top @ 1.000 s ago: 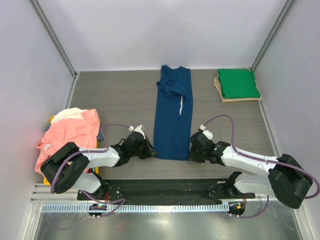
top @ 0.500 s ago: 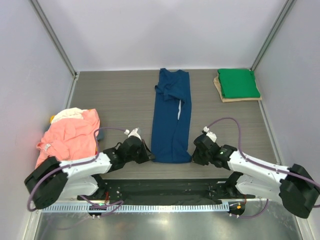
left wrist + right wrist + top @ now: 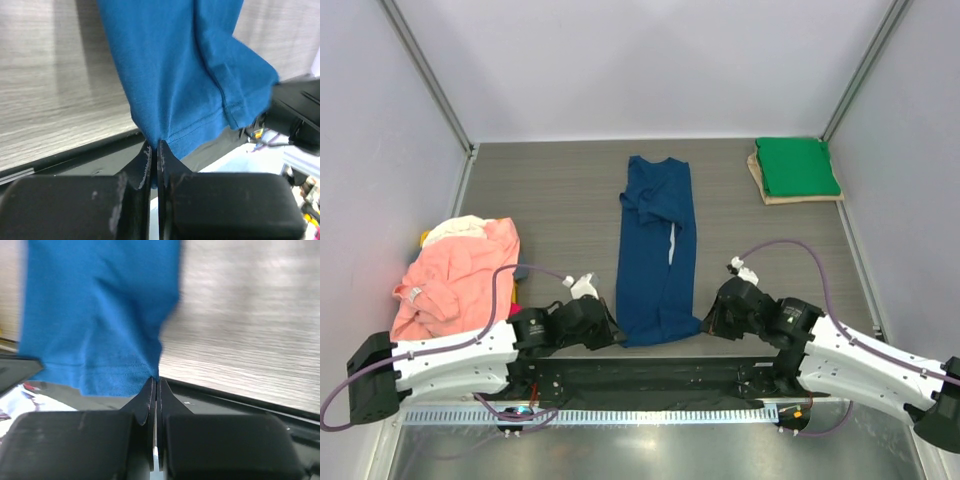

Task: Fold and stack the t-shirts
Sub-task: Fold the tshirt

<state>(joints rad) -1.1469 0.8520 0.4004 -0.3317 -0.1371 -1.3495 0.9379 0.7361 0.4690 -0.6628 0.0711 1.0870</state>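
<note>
A navy blue t-shirt [image 3: 657,248], folded into a long strip, lies down the middle of the table with its hem at the near edge. My left gripper [image 3: 613,335] is shut on the hem's left corner [image 3: 150,137]. My right gripper [image 3: 708,322] is shut on the hem's right corner [image 3: 152,371]. A folded green t-shirt [image 3: 797,166] rests on a folded tan t-shirt at the back right. A crumpled salmon pink t-shirt [image 3: 455,272] with a cream-white one [image 3: 455,228] beneath it lies at the left edge.
The folded tan t-shirt shows under the green shirt. A black rail [image 3: 650,378] runs along the near edge below both grippers. Grey walls close in the table on three sides.
Both grippers have pulled the navy shirt's hem toward the near edge, and the whole strip slid nearer and slightly left. The right gripper closed on the hem corner.
</note>
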